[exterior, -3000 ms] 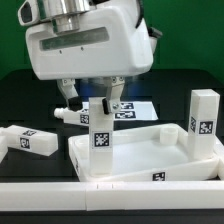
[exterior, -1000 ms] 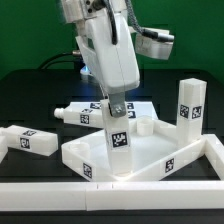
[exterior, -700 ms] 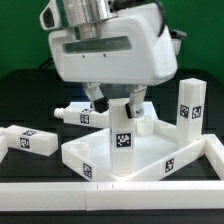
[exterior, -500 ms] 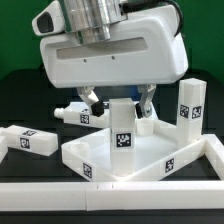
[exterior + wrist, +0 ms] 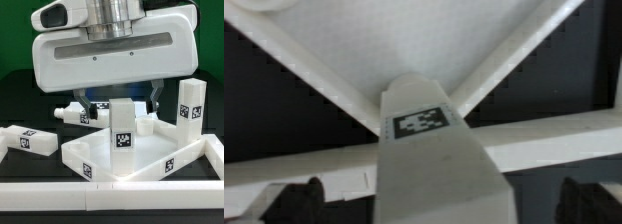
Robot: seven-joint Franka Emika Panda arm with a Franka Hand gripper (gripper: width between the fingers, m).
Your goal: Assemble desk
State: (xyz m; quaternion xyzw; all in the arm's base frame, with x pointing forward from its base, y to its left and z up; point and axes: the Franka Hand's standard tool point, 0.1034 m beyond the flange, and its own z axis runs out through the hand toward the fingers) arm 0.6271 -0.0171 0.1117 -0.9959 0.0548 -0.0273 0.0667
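Firstly, in the exterior view, the big white body of the arm (image 5: 110,50) filled the upper half of the frame. Under it the claw (image 5: 122,103) hung open. Its two fingers (image 5: 90,99) stood wide, one on each side of the upright leg (image 5: 122,135), and neither finger touched it. This leg stood in the centre of the frame, inside the desk top (image 5: 190,157), close to the corner nearest the camera, with its tag facing the camera. I could not tell whether it sat in a socket. The desk top lay in the lower half of the frame, with one corner turned toward the camera. A second leg (image 5: 188,103) stood upright at the exterior view's right, at the desk top's right corner. A third leg (image 5: 28,139) lay flat at the exterior view's left, apart from the tray. A fourth leg (image 5: 72,113) lay further back, partly hidden by the arm.

Then, in the wrist view, the upright leg (image 5: 423,150) ran between the two dark fingertips (image 5: 292,200), with a clear gap at each side. Beyond it the white rims of the desk top (image 5: 553,138) met.
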